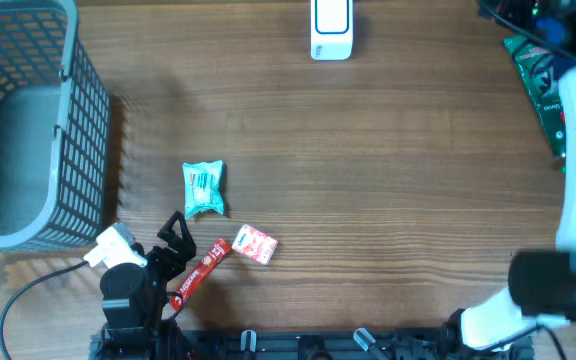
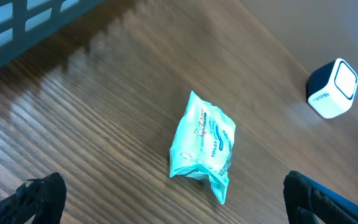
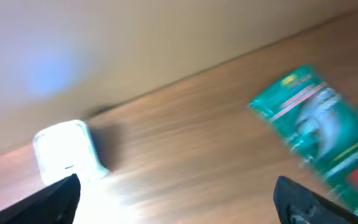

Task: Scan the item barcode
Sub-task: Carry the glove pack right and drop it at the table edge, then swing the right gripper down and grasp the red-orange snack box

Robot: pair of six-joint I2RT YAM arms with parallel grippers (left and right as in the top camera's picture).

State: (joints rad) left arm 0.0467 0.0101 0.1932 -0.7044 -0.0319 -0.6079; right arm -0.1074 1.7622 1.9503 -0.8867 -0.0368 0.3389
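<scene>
While low near teal packet (image 2: pixel 202 146), left end effector (image 2: pixel 176 202) agape; right end effector (image 3: pixel 179 202) likewise, near green packet (image 3: pixel 319 130).

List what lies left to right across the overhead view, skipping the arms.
Grey mesh basket → teal packet → pink packet → white scanner → green packet. The red stick pack shares the teal packet's span, so it is left out.

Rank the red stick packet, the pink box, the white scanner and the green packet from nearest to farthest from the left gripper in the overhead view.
From the left gripper:
1. red stick packet, right beside it, near edge.
2. pink box, just beyond the stick, to its right.
3. white scanner, far edge, middle.
4. green packet, far right corner.
</scene>
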